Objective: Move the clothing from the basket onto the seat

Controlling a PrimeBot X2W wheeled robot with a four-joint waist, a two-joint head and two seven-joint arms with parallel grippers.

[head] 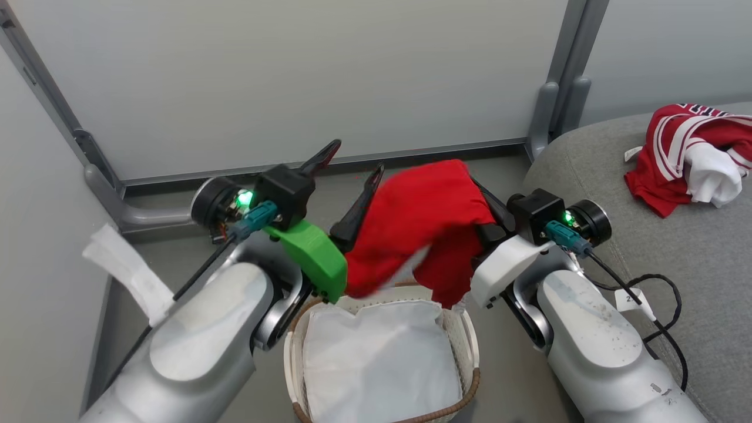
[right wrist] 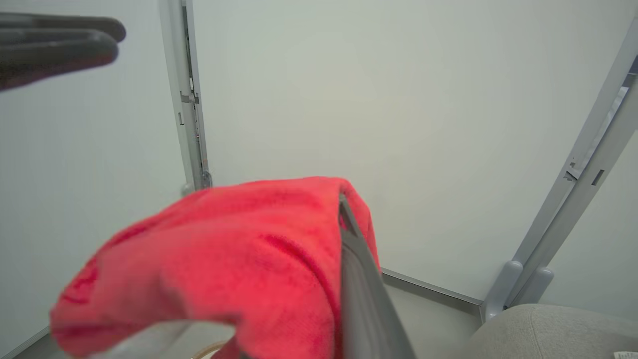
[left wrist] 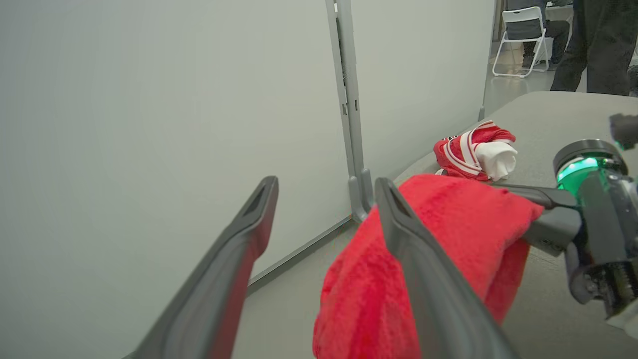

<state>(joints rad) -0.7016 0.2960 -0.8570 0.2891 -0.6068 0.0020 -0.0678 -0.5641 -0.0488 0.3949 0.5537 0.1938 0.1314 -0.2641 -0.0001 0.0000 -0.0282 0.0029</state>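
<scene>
A plain red garment (head: pixel 423 217) hangs above the basket (head: pixel 470 346), draped over my right gripper (head: pixel 484 201), which is shut on it. In the right wrist view the cloth (right wrist: pixel 224 259) covers most of the fingers (right wrist: pixel 351 259). My left gripper (head: pixel 358 158) stands open just left of the garment, its right finger (left wrist: pixel 413 259) against the cloth (left wrist: pixel 448 234) and nothing between its jaws. The white liner (head: pixel 376 358) lies in the basket. A red jersey with white stripes (head: pixel 687 155) lies crumpled on the grey seat (head: pixel 693 258) at the right.
Grey partition panels (head: pixel 294 76) with metal posts (head: pixel 549 106) close off the back and left. A black cable (head: pixel 658 294) runs along my right forearm. In the left wrist view a white folding chair (left wrist: pixel 521 35) and a person's dark legs (left wrist: pixel 598 45) stand far beyond the seat.
</scene>
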